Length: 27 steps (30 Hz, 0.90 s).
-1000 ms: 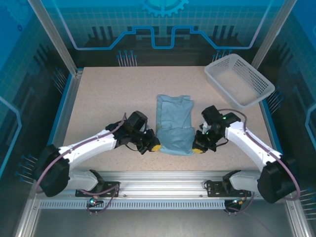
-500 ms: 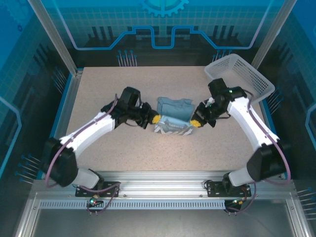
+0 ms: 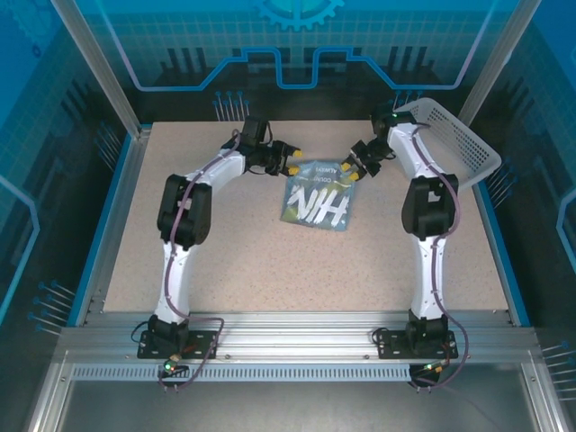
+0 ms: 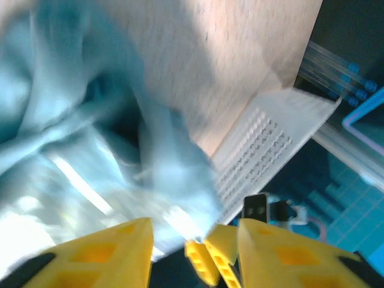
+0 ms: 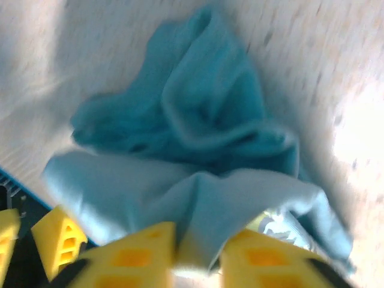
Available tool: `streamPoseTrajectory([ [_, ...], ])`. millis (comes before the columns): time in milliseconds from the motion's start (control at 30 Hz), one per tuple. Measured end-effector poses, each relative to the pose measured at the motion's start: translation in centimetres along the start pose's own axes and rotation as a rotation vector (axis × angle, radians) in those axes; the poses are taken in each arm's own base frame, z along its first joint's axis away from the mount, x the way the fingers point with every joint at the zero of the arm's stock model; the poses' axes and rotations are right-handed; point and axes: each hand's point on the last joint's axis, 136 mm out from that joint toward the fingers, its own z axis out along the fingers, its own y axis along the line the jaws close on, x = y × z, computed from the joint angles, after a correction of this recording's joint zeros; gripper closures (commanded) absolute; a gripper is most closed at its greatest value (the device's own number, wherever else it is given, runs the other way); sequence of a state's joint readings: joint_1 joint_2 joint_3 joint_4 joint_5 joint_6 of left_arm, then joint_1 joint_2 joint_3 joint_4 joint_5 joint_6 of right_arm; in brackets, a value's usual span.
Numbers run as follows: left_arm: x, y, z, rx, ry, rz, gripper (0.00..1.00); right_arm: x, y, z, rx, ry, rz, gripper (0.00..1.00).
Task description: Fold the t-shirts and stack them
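1. Top external: the shirt [image 3: 317, 202] lies folded on the table [image 3: 225, 243], far middle, white letters up.
2. My left gripper [image 3: 294, 161] stands parted at its far left corner, holding nothing.
3. My right gripper [image 3: 352, 171] is parted too, the shirt's edge between its jaws.

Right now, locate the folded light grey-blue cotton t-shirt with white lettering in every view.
Top external: light grey-blue cotton t-shirt, folded, mid-table toward the far edge.
Left wrist: t-shirt across left and centre, blurred.
Right wrist: t-shirt bunched at centre.
Shared landmark: speckled beige tabletop, around it in each.
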<state>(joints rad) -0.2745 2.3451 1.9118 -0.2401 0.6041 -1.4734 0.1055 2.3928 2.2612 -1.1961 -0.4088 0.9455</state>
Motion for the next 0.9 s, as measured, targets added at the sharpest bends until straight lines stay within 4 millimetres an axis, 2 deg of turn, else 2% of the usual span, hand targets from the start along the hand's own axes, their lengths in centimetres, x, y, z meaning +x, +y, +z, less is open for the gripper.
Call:
streamPoseTrajectory([
  [33,-0.9,0.2,0.2,-0.011,-0.009,-0.002,0.44,-0.8,-0.2,0.5,0.010,-0.010,-0.002,0.36],
  [67,-1.3,0.5,0.0,-0.026,-0.016,0.002,0.43,-1.3,-0.2,0.6,0.012,-0.018,-0.006,0.34],
  [133,-1.8,1.2,-0.9,-0.064,-0.042,0.016,0.45,-1.9,-0.3,0.4,0.023,-0.043,-0.038,0.33],
  [200,-1.4,1.2,-2.1,-0.091,-0.071,0.048,0.48,-1.9,0.1,-0.6,0.018,-0.075,-0.075,0.33],
  [267,0.0,1.1,-3.5,-0.104,-0.095,0.088,0.50,-1.4,0.1,-1.8,0.014,-0.106,-0.114,0.41],
  [333,2.4,0.6,-4.6,-0.099,-0.095,0.128,0.52,0.0,-0.8,-3.2,0.016,-0.121,-0.135,0.53],
  [367,3.8,0.2,-4.9,-0.091,-0.087,0.149,0.53,0.9,-1.2,-3.9,0.015,-0.125,-0.140,0.54],
  [467,6.8,-0.7,-4.0,-0.073,-0.056,0.216,0.51,2.5,-2.5,-4.3,0.020,-0.125,-0.142,0.53],
  [533,7.2,-0.2,-2.9,-0.108,-0.054,0.251,0.50,2.5,-3.1,-3.6,0.033,-0.126,-0.148,0.50],
  [567,6.8,0.0,-2.4,-0.129,-0.060,0.270,0.49,2.2,-3.3,-3.0,0.042,-0.125,-0.153,0.48],
  [667,4.0,0.0,-1.2,-0.162,-0.098,0.314,0.46,1.1,-3.7,-1.2,0.064,-0.131,-0.180,0.43],
  [767,0.4,0.5,-0.7,-0.173,-0.133,0.338,0.46,-0.1,-3.9,0.2,0.086,-0.134,-0.212,0.43],
  [900,-3.6,1.1,-0.5,-0.172,-0.174,0.401,0.48,-1.9,-3.4,1.6,0.088,-0.155,-0.268,0.47],
])
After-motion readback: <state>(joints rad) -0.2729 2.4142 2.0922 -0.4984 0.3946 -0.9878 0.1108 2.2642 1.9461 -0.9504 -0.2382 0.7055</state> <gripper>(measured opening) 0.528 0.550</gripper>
